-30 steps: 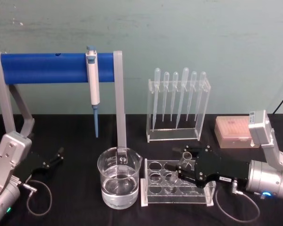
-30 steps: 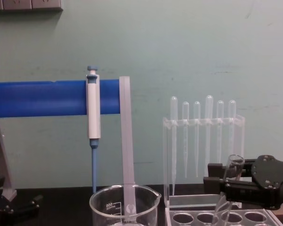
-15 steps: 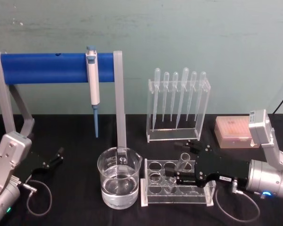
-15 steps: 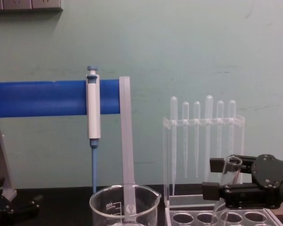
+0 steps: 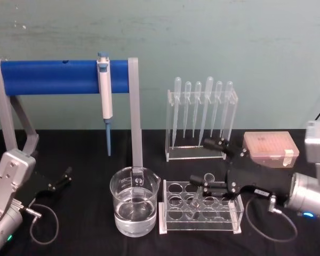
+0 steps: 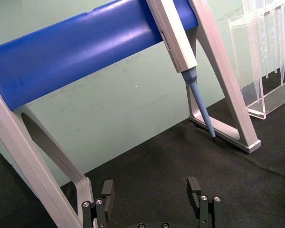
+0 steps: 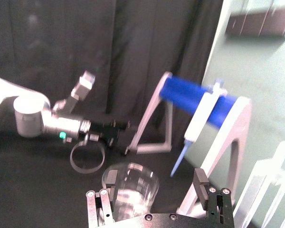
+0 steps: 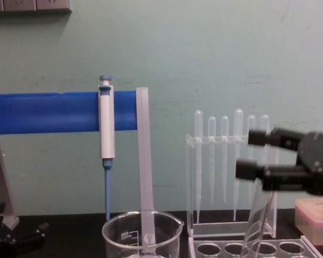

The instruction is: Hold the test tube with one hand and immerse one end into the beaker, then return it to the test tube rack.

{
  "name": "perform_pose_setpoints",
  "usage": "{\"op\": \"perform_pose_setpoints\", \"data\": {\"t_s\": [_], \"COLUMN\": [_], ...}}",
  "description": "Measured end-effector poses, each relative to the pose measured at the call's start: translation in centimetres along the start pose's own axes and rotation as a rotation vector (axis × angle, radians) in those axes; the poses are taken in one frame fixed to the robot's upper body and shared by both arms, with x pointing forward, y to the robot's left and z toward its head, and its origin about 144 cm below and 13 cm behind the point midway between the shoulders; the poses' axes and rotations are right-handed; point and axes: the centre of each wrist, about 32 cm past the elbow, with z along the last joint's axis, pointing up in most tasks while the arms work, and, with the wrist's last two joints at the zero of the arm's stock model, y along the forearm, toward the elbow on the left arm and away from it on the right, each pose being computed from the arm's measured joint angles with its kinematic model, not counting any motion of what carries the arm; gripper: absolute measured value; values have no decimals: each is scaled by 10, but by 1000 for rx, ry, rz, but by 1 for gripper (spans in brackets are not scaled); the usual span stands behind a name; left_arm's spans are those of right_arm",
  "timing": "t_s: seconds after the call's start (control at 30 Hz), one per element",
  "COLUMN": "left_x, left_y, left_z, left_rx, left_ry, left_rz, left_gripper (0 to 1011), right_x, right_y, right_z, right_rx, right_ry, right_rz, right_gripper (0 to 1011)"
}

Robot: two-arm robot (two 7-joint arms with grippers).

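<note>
The right gripper (image 5: 199,160), jaws apart above the leaning test tube (image 5: 199,196) (it stands in the rack (image 5: 165,224)), should draw away from it, staying open; the left gripper (image 5: 58,178) idles open at the table's near-left corner.

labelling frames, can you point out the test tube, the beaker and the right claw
test tube (image 5: 199,193), head view, on its glass body leaning in the rack.
beaker (image 5: 134,205), head view, on its front wall above the liquid.
right claw (image 5: 207,162), head view, midway between its open fingertips.
</note>
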Motion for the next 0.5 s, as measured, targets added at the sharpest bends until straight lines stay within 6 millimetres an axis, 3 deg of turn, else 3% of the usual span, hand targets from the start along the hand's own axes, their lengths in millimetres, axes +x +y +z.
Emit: {"op": "perform_pose_setpoints", "data": {"t_s": [0.1,0.17,0.23,0.3,0.5], "left_x": [0,0,0,0,0], "left_y": [0,0,0,0,0], "left_z": [0,0,0,0,0], "left_rx": [0,0,0,0,0], "left_ry": [0,0,0,0,0], "left_rz": [0,0,0,0,0], "left_gripper": [1000,1000,1000,1000,1000], "right_x": [-3,-13,-18,-42,-63], "right_y": [-3,-15,-19,-30,-28], "right_z": [1,-1,-3,-20,-37], "right_rx": [59,156,150,84,-17], "right_ry": [-22,-55,-51,-14,30], "right_rz": [-19,-147,-199,-446,-674], "right_gripper": [1000,1000,1000,1000,1002]}}
